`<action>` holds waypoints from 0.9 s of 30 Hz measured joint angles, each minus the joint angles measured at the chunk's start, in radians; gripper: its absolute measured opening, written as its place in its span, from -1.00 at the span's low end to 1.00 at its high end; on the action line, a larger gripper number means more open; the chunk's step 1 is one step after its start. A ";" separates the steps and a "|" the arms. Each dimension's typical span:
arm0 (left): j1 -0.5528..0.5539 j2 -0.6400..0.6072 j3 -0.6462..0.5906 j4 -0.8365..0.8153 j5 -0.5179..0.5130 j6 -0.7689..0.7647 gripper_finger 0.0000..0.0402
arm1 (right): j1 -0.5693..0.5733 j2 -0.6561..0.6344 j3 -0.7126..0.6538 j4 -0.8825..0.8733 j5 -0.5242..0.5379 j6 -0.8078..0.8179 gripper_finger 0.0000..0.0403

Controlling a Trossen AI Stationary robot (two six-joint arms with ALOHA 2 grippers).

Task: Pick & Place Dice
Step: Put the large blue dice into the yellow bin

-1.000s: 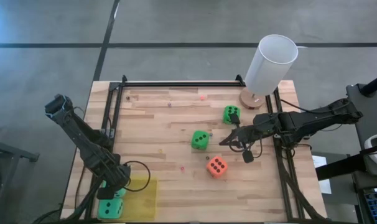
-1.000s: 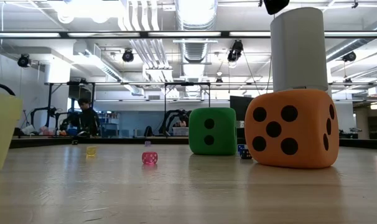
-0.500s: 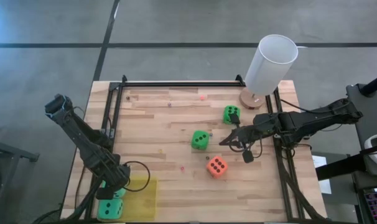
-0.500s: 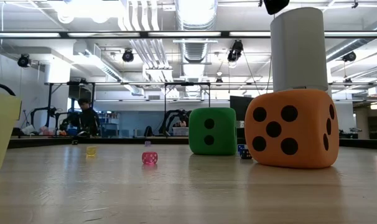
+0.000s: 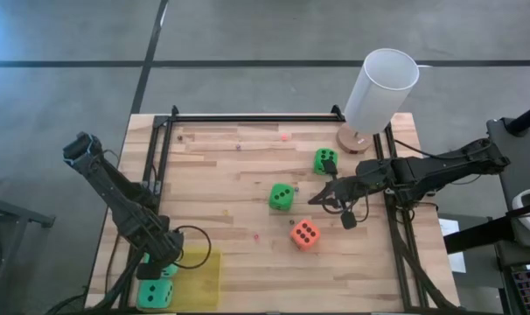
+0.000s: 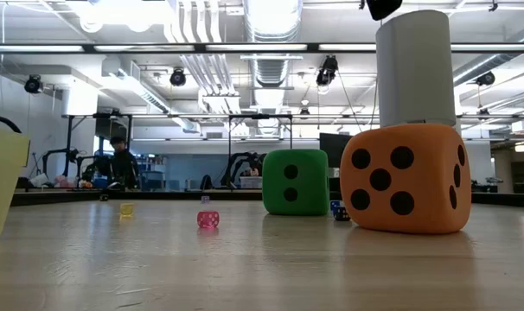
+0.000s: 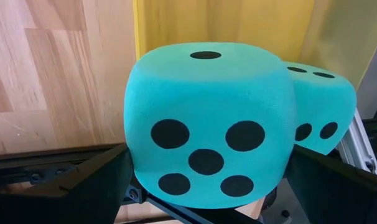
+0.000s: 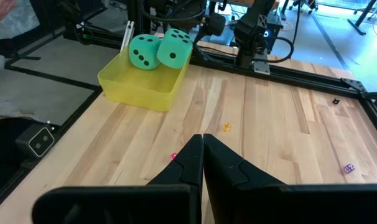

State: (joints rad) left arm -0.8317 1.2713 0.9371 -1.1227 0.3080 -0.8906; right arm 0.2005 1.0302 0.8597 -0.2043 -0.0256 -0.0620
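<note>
grey floor (image 5: pixel 247 35), ceiling ducts (image 6: pixel 271 26), strip lights (image 6: pixel 158 47)

Five large dice in all. Two teal dice (image 8: pixel 158 50) sit together in one yellow tray (image 8: pixel 139 92), right at the left gripper (image 5: pixel 157 269). Two green dice (image 5: pixel 282 196) lie near the right gripper (image 5: pixel 317 198), as does one orange-red die (image 5: pixel 304 234). One white cylinder (image 5: pixel 380 89) stands behind that gripper. Several tiny coloured dice (image 6: pixel 207 219) are scattered between the grippers.

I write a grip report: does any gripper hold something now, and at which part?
Nothing is held. The left gripper stands open around a teal die in the yellow tray; the right gripper is shut, empty.
</note>
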 joint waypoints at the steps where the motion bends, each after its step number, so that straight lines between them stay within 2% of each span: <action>1: 0.000 0.000 0.000 0.001 0.000 0.000 0.99 | 0.000 0.000 0.000 0.000 0.000 0.002 -0.96; 16: 0.000 -0.001 0.029 0.000 0.000 -0.008 0.99 | 0.000 0.000 0.000 0.000 0.000 0.001 -0.96; 27: 0.000 0.000 0.006 -0.004 -0.003 0.021 0.96 | 0.000 0.000 0.000 0.000 0.000 0.000 -0.96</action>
State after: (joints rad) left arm -0.8318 1.2709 0.9436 -1.1264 0.3052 -0.8694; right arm 0.2004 1.0302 0.8597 -0.2043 -0.0255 -0.0624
